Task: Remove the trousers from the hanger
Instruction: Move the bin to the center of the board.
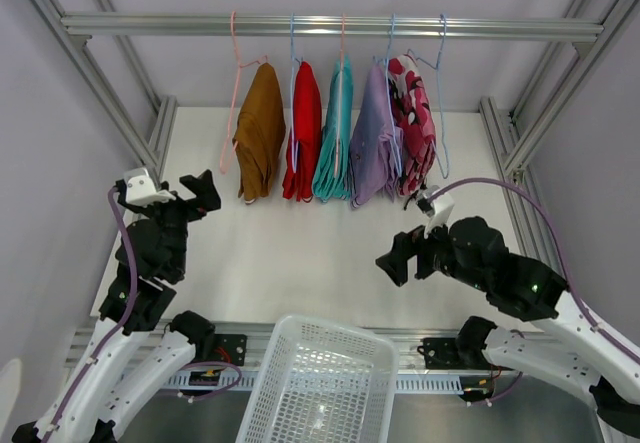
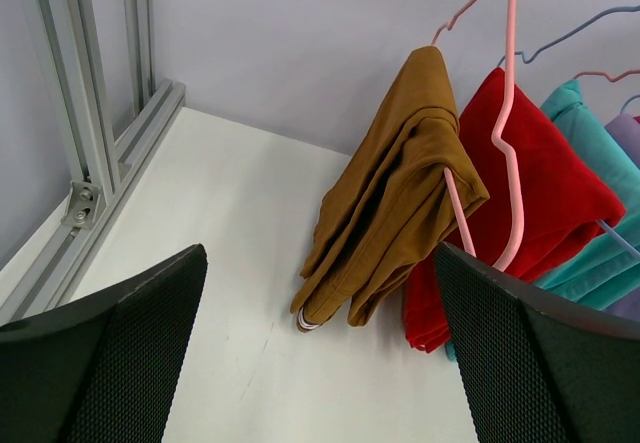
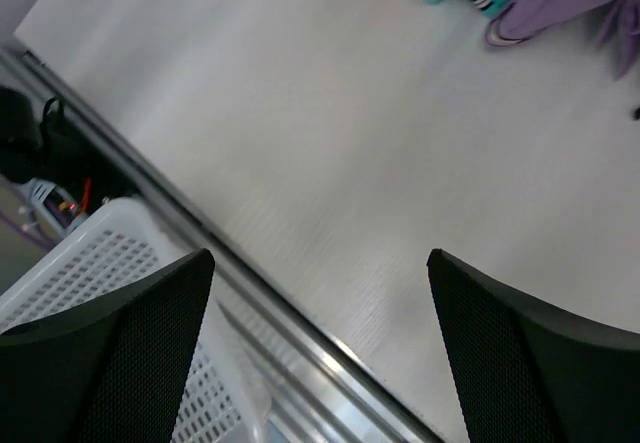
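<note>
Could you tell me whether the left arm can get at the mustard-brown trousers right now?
Probably yes: the open left gripper faces the mustard-brown trousers, the nearest pair, with nothing visible between them.

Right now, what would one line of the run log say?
left hand: open, empty, facing mustard-brown trousers | right hand: open, empty, above table | removed: none

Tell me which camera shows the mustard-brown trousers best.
Left wrist: the mustard-brown trousers sit close and central, folds and pink hanger clear. Top external shows them small, leftmost on the rail. Right wrist misses them entirely.
</note>
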{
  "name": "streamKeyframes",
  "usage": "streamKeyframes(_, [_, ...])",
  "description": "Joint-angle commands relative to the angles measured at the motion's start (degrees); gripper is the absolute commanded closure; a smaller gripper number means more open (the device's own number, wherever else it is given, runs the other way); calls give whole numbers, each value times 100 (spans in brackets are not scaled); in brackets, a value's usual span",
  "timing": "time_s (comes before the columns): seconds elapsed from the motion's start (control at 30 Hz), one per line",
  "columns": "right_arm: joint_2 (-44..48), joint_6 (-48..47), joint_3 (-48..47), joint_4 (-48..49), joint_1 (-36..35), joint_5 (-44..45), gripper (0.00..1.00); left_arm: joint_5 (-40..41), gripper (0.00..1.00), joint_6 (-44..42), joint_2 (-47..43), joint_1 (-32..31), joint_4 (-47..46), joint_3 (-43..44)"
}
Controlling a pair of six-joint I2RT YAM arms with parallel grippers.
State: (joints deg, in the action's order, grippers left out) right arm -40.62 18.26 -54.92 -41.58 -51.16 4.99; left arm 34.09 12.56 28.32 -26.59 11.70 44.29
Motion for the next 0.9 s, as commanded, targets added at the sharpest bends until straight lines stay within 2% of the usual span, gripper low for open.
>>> streamKeyframes(0.0, [186, 169, 243, 256, -464, -429, 8, -174, 1, -69, -2, 31, -160, -9])
streamKeyframes(0.1, [-173, 160, 271, 317, -1123, -500, 9, -297, 1, -43, 86, 31, -72, 70])
streamKeyframes(0.13, [-340, 151, 253, 361, -1368, -343, 8, -306, 1, -34, 95, 31, -63, 62])
streamKeyframes(0.17, [-733, 143, 227, 448, -1901, -211, 7, -315, 1, -51, 104, 31, -63, 53])
streamKeyframes(0.3, [-1895, 125, -159, 441, -2853, 737, 5, -219, 1, -87, 78, 31, -124, 1])
streamKeyframes(0.4, [-2501, 134, -432, 449, -3093, 1134, 3, -192, 0, -104, 78, 31, -151, -17])
streamKeyframes(0.57, [-2933, -7, -537, 686, -3120, 1135, 1, -236, 1, -87, 78, 31, -160, -26])
streamKeyframes(0.87, [-3592, -16, -415, 1169, -3251, 477, 1, -359, 0, 1, 86, 22, -142, -26])
